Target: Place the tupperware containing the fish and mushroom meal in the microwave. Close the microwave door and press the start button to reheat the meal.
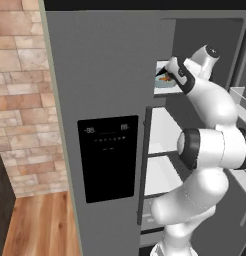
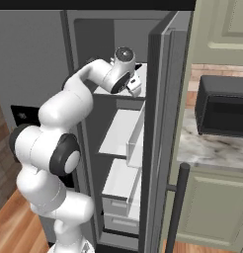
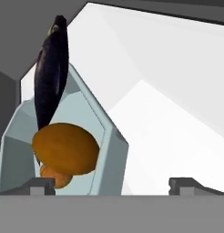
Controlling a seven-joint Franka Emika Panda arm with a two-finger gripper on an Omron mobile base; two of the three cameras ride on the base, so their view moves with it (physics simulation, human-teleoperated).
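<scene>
Gripper (image 3: 111, 184), jaws wide apart and holding nothing, faces the tupperware (image 3: 63, 141) on a fridge shelf (image 1: 162, 90); the right base view adds the microwave (image 2: 223, 106) on the worktop (image 2: 212, 150).

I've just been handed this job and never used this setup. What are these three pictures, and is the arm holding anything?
You are looking at a white robot arm on a driving base, reaching into an open fridge. Two pictures come from cameras on the base, behind the arm to its left and right. The third looks along the gripper itself; its two dark fingertips stand wide apart at the bottom. Just ahead sits a pale-blue tub on a white shelf, with an orange mushroom and a long dark fish inside. Nothing is held yet. The black microwave waits on the counter, to the right.
</scene>
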